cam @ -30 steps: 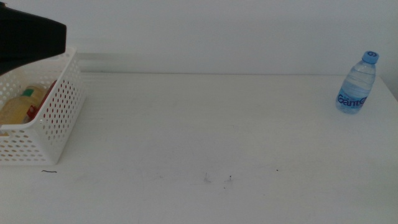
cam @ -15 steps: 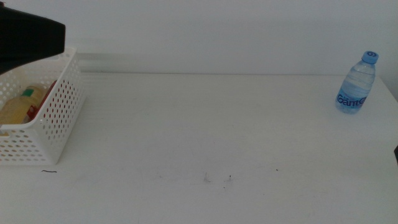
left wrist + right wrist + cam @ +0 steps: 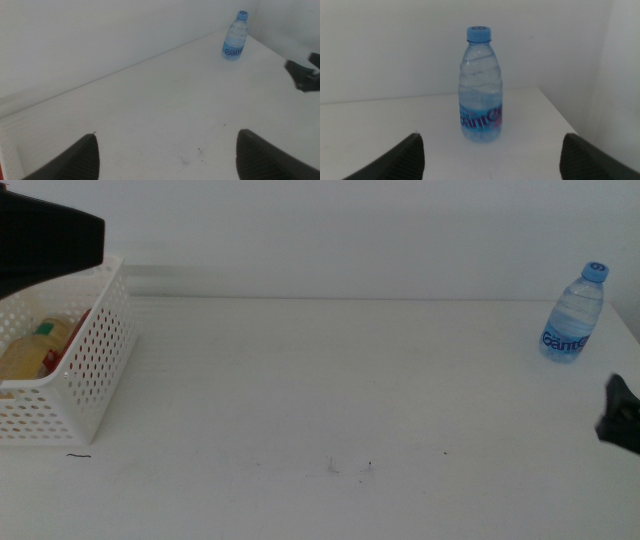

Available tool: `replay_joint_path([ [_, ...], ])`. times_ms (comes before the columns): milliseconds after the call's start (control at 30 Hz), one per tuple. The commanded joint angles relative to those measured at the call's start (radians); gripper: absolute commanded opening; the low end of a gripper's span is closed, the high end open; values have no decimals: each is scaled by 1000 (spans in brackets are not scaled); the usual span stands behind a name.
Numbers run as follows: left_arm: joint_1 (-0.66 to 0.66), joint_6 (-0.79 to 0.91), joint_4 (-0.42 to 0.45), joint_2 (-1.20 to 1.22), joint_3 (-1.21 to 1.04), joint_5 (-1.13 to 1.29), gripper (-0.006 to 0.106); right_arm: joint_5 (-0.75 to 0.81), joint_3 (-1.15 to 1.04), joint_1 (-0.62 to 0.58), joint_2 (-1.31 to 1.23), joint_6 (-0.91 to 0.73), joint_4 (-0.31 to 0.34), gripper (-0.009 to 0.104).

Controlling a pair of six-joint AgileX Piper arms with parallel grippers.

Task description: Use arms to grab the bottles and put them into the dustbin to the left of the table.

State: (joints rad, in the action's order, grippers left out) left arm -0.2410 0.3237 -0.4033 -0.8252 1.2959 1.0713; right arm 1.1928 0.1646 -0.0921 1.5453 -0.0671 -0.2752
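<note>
The white table (image 3: 330, 380) takes up pretty much the whole scene, plain apart from a few tiny dark specks (image 3: 350, 468) near the front edge. Over on the left side sits the white perforated basket (image 3: 85, 385), and inside it you can see the yellow tea bottle (image 3: 30, 352) lying down with a bit of the red can (image 3: 78, 330) tucked behind it. The left arm (image 3: 45, 240) hangs as a big dark shape over the basket; from its own camera the left gripper (image 3: 165, 155) has its jaws spread wide with nothing between them, looking out across the table. The water bottle (image 3: 575, 315) with the blue cap stands upright at the far right corner of the table, well apart from the basket. The right gripper (image 3: 620, 425) just pokes in at the right edge, near the bottle but not touching it; in its wrist camera the right gripper's jaws are wide apart too, empty, with the bottle (image 3: 481, 87) standing straight ahead, centred between them.
</note>
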Motion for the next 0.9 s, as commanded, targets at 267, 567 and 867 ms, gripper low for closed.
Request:
replay_joint_path([
  [267,-7,-8,-8,4,6,-14,94,-6,352,3,342,-109,-71,86],
  [567,-7,-8,-6,3,6,-14,94,-50,604,13,553,-150,-126,86],
  [867,-7,-8,-6,3,6,-14,94,-133,782,13,666,-186,-188,86],
])
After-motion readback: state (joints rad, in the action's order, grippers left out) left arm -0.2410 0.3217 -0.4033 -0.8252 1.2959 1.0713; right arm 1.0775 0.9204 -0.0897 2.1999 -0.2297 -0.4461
